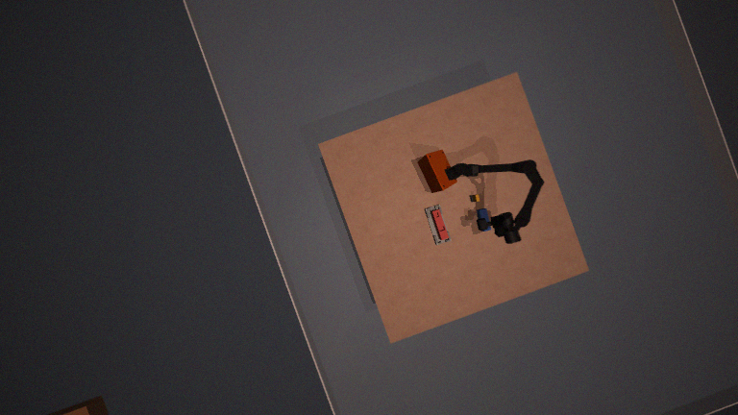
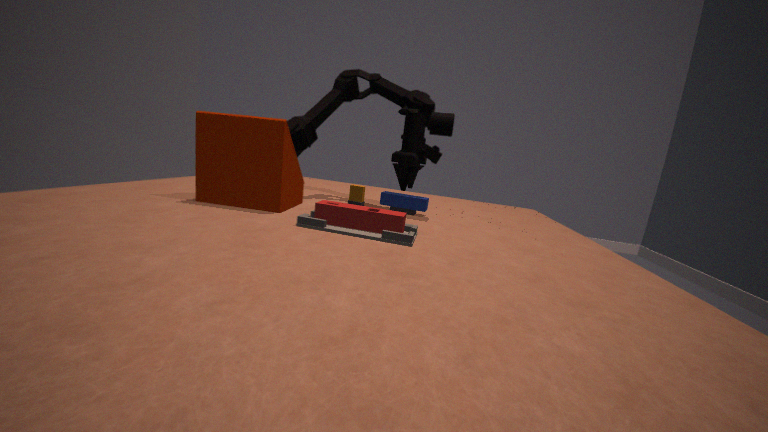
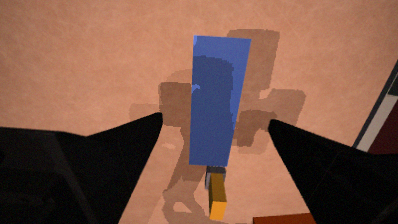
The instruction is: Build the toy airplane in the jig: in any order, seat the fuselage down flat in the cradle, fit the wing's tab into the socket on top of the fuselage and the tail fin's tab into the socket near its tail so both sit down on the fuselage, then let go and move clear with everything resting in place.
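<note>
1. Seen from above, the tabletop [image 1: 392,288] [image 2: 322,322] [image 3: 75,60] sits askew, with one corner at the far left. The orange block [image 1: 438,167] [image 2: 241,161] [image 3: 282,219] stands inward from the upper edge, nearer the left corner than the right one.
2. The gray cradle [image 1: 430,227] [image 2: 311,220] [image 3: 375,122] lies below the block, between the left edge and the middle of the tabletop. Its long sides run roughly along the left edge.
3. The red airplane body [image 1: 440,224] [image 2: 359,216] [image 3: 387,132] lies lengthwise in the cradle, between its raised corner pieces, and looks level. Two dark openings show on its upper face.
4. The yellow tail fin [image 1: 475,198] [image 2: 357,193] [image 3: 217,195] is apart from the body, towards the right edge. A dark piece shows beneath it.
5. The blue wing [image 1: 483,212] [image 2: 403,201] [image 3: 217,100] is near the fin, a little further towards the right edge and the lower edge. It is off the body, with a dark piece under its middle.
6. The gripper [image 1: 483,224] [image 2: 406,189] [image 3: 215,121] points down above the wing. It is open and holds nothing, its fingers on either side of the wing in the wrist view.
7. The black arm [image 1: 500,168] [image 2: 394,88] reaches from the orange block, bends near the right edge and folds back to the gripper.
</note>
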Available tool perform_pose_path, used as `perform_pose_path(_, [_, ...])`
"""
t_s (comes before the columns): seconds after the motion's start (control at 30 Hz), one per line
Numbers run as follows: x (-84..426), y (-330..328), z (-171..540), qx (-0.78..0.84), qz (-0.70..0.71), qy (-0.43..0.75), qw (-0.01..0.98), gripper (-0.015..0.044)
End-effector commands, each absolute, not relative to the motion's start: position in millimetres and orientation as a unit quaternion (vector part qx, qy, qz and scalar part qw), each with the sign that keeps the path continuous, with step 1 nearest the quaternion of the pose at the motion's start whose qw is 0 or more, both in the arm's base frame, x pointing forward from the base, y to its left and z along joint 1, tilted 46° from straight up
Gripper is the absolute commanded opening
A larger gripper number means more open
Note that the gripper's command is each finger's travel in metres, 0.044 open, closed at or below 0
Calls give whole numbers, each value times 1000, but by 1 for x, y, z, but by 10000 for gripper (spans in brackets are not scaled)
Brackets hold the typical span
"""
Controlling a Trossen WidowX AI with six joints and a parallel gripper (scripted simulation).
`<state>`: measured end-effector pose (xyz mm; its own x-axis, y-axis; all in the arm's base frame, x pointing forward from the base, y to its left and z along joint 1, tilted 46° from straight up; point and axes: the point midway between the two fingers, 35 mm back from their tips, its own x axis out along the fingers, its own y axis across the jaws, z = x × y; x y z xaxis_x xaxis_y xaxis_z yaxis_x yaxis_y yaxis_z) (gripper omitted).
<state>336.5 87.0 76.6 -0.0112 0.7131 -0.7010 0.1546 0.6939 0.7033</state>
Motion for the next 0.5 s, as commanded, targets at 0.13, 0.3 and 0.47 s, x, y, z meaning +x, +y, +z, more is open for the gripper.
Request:
perform_pose_path(0.13, [335, 98, 66, 323, 224, 677, 622, 440])
perform_pose_path(0.3, [335, 103, 61, 323, 224, 677, 622, 440])
perform_pose_path(0.47, [335, 109, 55, 323, 224, 677, 622, 440])
